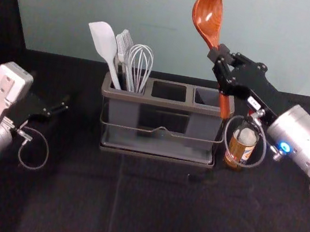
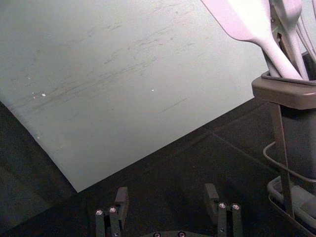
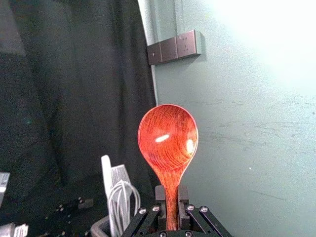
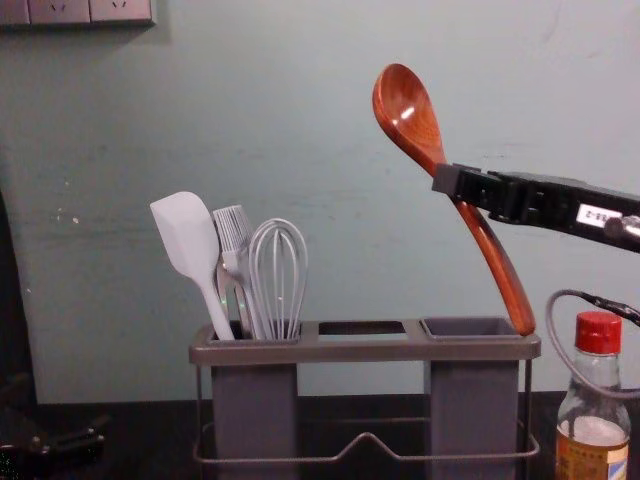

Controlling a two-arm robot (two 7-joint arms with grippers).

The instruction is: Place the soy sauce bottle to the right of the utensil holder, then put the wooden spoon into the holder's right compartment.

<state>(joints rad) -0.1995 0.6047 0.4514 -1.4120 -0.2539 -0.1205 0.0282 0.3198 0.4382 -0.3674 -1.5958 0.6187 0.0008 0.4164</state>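
My right gripper (image 1: 221, 58) is shut on the handle of the wooden spoon (image 1: 208, 16), above the right end of the utensil holder (image 1: 166, 102). In the chest view the spoon (image 4: 480, 235) leans with its bowl up, its handle end at the right rim of the holder's right compartment (image 4: 470, 328). The right wrist view has the spoon (image 3: 169, 143) upright between the fingers of my right gripper (image 3: 171, 195). The soy sauce bottle (image 4: 594, 420) stands right of the holder, partly behind a cable. My left gripper (image 1: 63, 107) is parked at the left; its own view shows it (image 2: 165, 202) open and empty.
A white spatula (image 4: 187, 245), a brush (image 4: 235, 250) and a whisk (image 4: 278, 270) stand in the holder's left compartment. Behind the table rises a pale wall (image 1: 157, 23), with a dark curtain (image 3: 84, 84) beside it.
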